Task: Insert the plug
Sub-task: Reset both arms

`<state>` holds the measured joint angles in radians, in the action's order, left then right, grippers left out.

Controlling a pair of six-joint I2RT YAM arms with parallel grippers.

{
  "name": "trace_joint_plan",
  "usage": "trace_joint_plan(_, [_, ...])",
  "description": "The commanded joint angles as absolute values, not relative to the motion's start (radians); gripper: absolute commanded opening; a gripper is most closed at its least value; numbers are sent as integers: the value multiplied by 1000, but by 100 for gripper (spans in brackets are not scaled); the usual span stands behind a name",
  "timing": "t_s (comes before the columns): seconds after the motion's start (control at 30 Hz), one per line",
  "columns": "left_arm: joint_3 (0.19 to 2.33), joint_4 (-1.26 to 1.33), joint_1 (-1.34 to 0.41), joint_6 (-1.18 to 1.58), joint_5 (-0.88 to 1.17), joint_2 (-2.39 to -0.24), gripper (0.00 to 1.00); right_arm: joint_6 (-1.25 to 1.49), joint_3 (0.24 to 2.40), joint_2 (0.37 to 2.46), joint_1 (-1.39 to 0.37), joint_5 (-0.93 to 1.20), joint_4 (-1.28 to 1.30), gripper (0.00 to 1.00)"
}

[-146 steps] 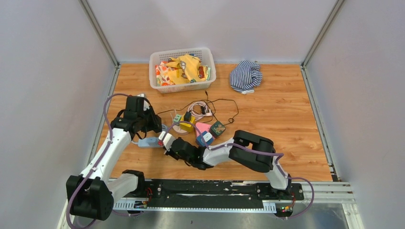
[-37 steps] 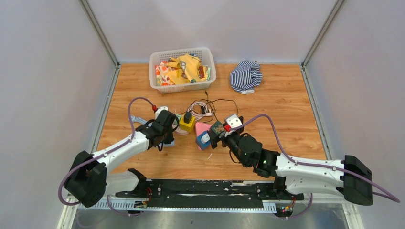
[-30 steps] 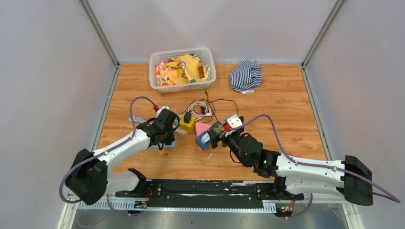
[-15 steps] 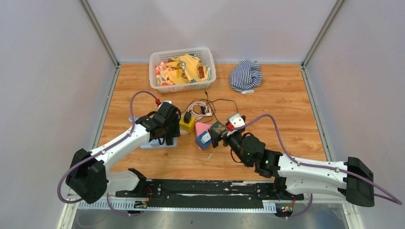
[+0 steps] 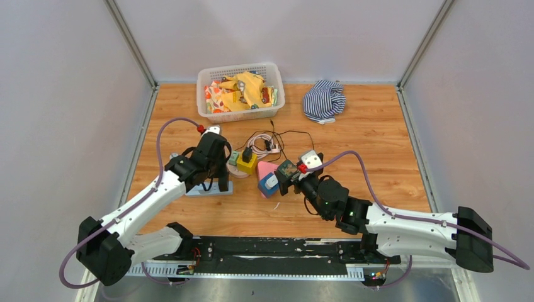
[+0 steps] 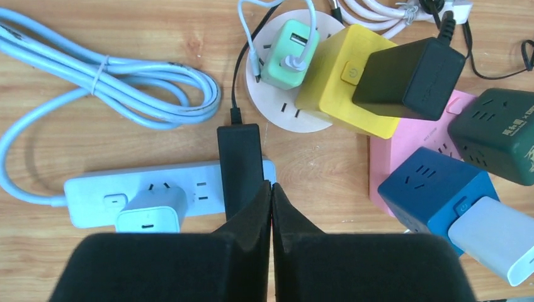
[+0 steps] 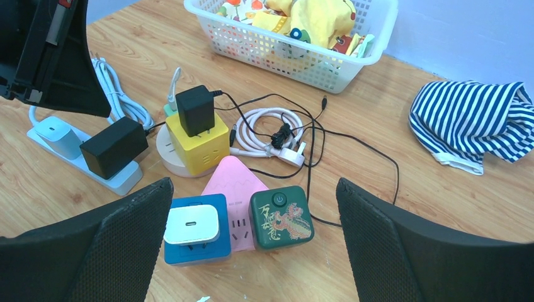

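— How is the left arm (image 5: pixel 148 201) set?
— It reaches from its base at 7 o'clock toward the left middle of the desk (image 5: pixel 378 157), with the wrist bent down. The left tool (image 6: pixel 271 189) points down. Its fingers are pressed flat together with nothing between them, and the tips are right at the near end of the black plug (image 6: pixel 240 165).
— And the plug?
— It stands on the right end of the light blue power strip (image 6: pixel 94 198), beside a white charger (image 6: pixel 151 211). I cannot tell how deep it sits.
— The right arm (image 5: pixel 403 229)?
— It lies low from 5 o'clock toward the centre. The right tool (image 7: pixel 252 189) is spread wide and holds nothing, above the blue cube (image 7: pixel 198 253) and the green cube (image 7: pixel 280 220).
— Containers?
— One white basket (image 5: pixel 245 115) at 11 o'clock, with yellow cloth and colourful packets inside.
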<state>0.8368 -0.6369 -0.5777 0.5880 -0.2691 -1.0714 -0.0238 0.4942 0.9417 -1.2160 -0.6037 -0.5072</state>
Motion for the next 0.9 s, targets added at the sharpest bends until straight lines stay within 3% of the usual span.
trace_joint_plan(0.0, [785,-650,-583,640,-258,-1088,0,-14,485,946,-1203,-620,-514,100])
trace_joint_plan(0.47, [578,-649,-583,717,-175,-1017,0,-20,511,972,-1203,-614,-495,100])
trace_joint_plan(0.67, [598,-649,-584,710,-230,-965,0,-18,527,999,-1204,-601,-491,100])
trace_joint_plan(0.87, [806,-650,-584,615,-289,-959,17,-6,550,989,-1204,-581,-431,100])
